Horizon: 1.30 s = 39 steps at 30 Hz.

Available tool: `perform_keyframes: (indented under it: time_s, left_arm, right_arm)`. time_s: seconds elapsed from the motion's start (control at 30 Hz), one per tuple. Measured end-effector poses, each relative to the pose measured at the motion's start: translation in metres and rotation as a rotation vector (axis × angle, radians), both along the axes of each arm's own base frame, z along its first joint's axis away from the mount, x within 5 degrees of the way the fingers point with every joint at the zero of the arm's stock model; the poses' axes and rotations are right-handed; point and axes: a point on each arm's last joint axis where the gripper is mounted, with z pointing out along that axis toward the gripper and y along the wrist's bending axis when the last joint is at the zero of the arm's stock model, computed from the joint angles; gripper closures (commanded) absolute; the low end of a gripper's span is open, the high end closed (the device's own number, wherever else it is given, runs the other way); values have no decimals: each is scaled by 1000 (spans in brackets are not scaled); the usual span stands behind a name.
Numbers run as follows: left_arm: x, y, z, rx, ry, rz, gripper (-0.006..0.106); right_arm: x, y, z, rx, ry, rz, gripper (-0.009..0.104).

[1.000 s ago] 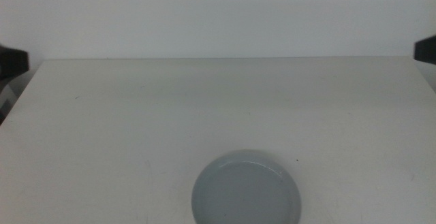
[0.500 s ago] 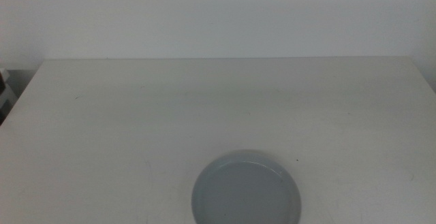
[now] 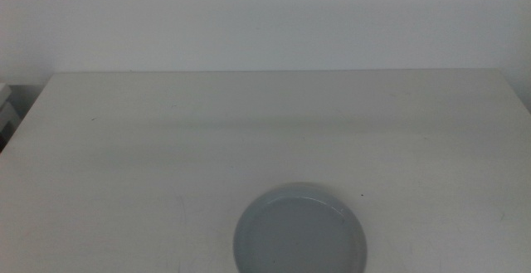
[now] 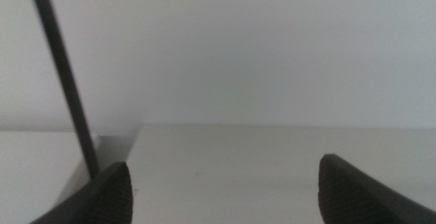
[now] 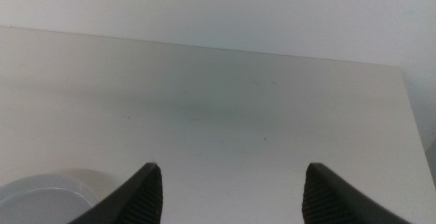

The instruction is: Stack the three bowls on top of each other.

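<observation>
1. While neither arm is showing in the middle view, the left gripper point(image 4: 221, 190) is hanging above the table point(image 3: 166, 140) with jaws spread wide, holding nothing, facing the wall point(image 4: 259, 47).
2. The right gripper point(image 5: 231, 193) is also sitting with jaws half open and empty, looking across the tabletop.
3. A grey bowl point(image 3: 300, 231) is resting upright at the table's near edge, centre; its rim is peeking into the right wrist view point(image 5: 48, 197).
4. A thin dark rod point(image 4: 65, 81) is standing beside the table's edge against the pale wall.
</observation>
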Motion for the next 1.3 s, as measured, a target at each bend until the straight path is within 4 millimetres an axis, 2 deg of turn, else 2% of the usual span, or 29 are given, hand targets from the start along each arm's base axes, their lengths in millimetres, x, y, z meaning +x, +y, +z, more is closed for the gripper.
perform_keyframes:
  time_s: [0.13, 0.5, 0.67, 0.83, 0.93, 1.13, 1.3]
  left_arm:
    - [-5, 2, -10, -11, -30, 23, -4]
    - [-2, 2, -37, -18, 58, 26, -4]
    - [-8, 2, -49, -17, 55, 25, -4]
    - [-20, 1, -70, -16, 30, 26, -4]
    - [-23, 0, -90, -33, 43, 23, -4]
    - [-29, -3, -123, -115, 42, 6, -4]
    - [-27, -3, -149, -135, 106, 7, -4]
  right_arm:
    - [0, 0, 0, 0, 0, 0, 43]
    - [0, 0, 0, 0, 0, 0, 43]
    - [0, 0, 0, 0, 0, 0, 43]
    - [-1, 0, -5, -6, 10, -3, 43]
    - [-11, -3, -11, -62, -16, -18, 43]
    - [-45, -7, -36, -162, -121, -53, 43]
    - [-66, -6, -81, -169, -137, -60, 43]
